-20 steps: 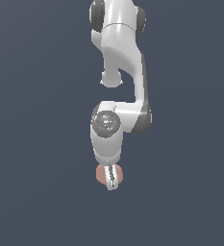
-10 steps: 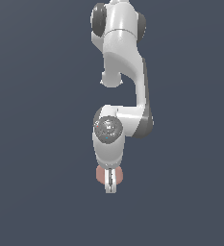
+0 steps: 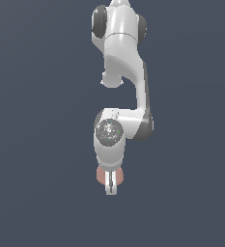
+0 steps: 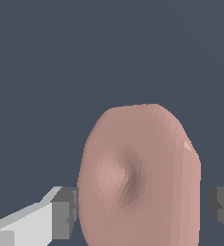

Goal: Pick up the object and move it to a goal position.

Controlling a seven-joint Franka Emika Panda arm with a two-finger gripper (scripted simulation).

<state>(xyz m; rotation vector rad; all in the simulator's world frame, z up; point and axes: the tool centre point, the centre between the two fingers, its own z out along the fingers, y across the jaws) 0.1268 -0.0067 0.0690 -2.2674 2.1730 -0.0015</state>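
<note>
The object (image 4: 137,178) is a salmon-pink, rounded disc with a shallow dimple, and it fills the lower middle of the wrist view. It stands on edge between the two grey fingertips (image 4: 65,214). My gripper (image 4: 144,211) is open around it. One pad touches its side, and a thin gap shows at the other pad. In the exterior view the arm hangs straight down and the gripper (image 3: 111,185) points downward. The object (image 3: 100,176) peeks out pink on both sides of the fingers, mostly hidden behind them.
Only a plain dark blue-grey background shows around the arm in both views. No other objects, containers or edges are visible, and no goal marker shows.
The arm's upper links have shifted a little and the wrist has sunk slightly. The gripper has barely moved and the object has stayed between the fingers.
</note>
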